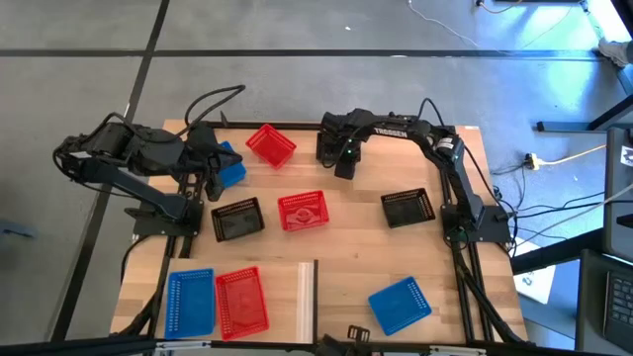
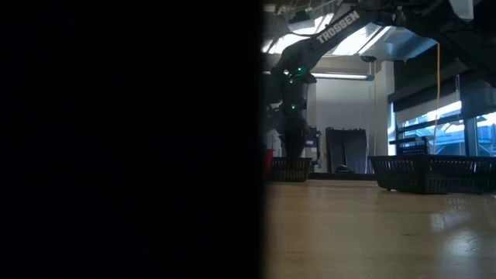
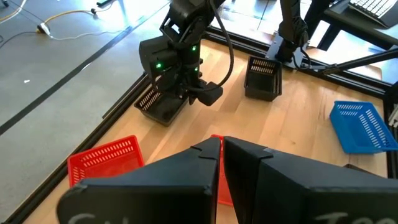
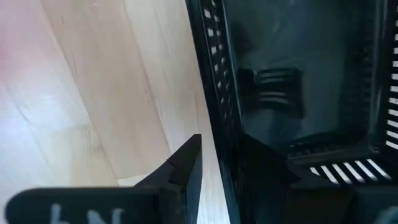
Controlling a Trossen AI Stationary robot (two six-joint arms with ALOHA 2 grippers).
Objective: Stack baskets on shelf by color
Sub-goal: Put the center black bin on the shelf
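My right gripper (image 1: 341,156) stands at the table's far edge, pointing down onto a black basket (image 3: 161,102). In the high view the arm hides that basket. My left gripper (image 3: 222,149) is shut and hovers at the table's left side. A tilted blue basket (image 1: 229,169) lies right beside it; I cannot tell whether they touch. The pale shelf (image 1: 287,297) lies at the near edge, with a blue basket (image 1: 190,300) and a red basket (image 1: 240,300) on it. Loose on the tabletop are two red baskets (image 1: 269,145) (image 1: 302,211), three black (image 1: 237,218) (image 1: 407,208) and two blue (image 1: 401,302). My right gripper is closing on one mesh side wall (image 4: 214,134) of the black basket, at its rim. One finger (image 4: 186,168) is outside the wall and the other (image 4: 264,165) inside the hollow. The fingers come from above, pointing down. The basket (image 2: 288,170) sits with its bottom on the table.
The middle of the table between the loose baskets is bare wood. The shelf's dark edge (image 1: 315,292) runs near the table's centre line. Cables trail off the far edge. Something dark and close to the camera blocks the left half of the low view.
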